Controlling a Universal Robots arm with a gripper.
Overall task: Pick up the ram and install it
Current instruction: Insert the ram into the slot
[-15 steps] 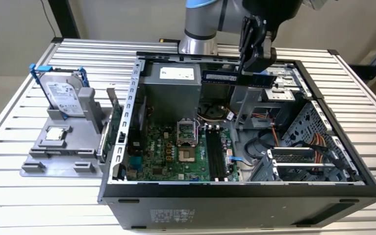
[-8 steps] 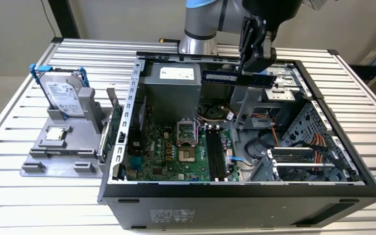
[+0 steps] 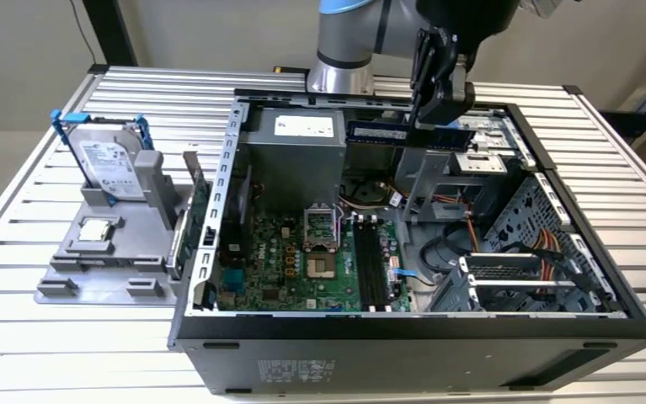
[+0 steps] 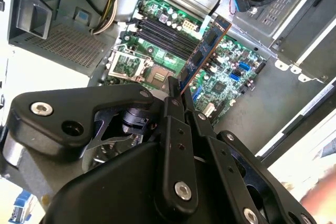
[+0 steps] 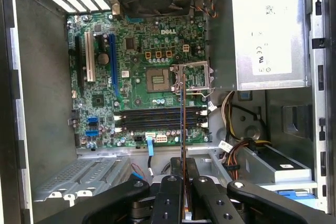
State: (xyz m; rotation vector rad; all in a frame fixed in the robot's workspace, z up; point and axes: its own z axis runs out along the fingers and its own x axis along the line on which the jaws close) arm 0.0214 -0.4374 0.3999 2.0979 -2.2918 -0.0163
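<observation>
**Gripper (image 3: pixel 430 120) pinching the ram (image 3: pixel 381 132) over the open case**

Its black fingers (image 4: pixel 176 124) press against the ram's flat faces and hold it in the air above the computer case (image 3: pixel 413 324), clear of the green motherboard (image 5: pixel 136 77). In the exterior view the stick hangs lengthwise, a slim dark blue board with black chips, beside the grey power supply (image 3: pixel 295 160). The first wrist view shows it edge-on instead (a thin dark line crossing the black memory slots (image 5: pixel 157 119)). The second wrist view shows its broad face and coppery edge, tilted across the circuit board. Well apart, at the exterior view's left, a silver hard drive (image 3: pixel 109 164) in a blue frame stands upright on a grey stand, on the ribbed metal table (image 3: pixel 30 353).
</observation>
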